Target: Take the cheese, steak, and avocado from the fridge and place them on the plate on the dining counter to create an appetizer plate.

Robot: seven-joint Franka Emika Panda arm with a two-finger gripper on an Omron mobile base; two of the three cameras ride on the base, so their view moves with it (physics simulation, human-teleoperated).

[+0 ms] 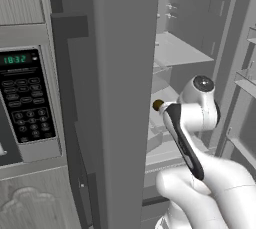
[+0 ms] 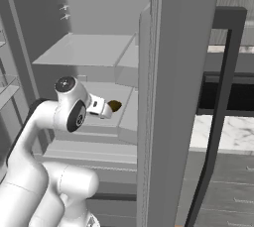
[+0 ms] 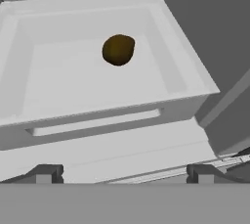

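Microwave (image 1: 25, 100) at left, then the fridge (image 1: 125, 98), door open. Avocado (image 3: 118, 49) lies loose in a pale inner bin (image 3: 185, 76), straight ahead of the jaws and slightly left of centre. Jaws (image 3: 122, 173) apart, empty, short of the bin; avocado near round, no clear long axis

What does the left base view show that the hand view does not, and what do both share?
Left base view alone: the microwave with green digits, left of the fridge, and the robot's white arm. Hand view alone: the pale tray around the avocado, and the open hand short of it. Both share: the avocado.
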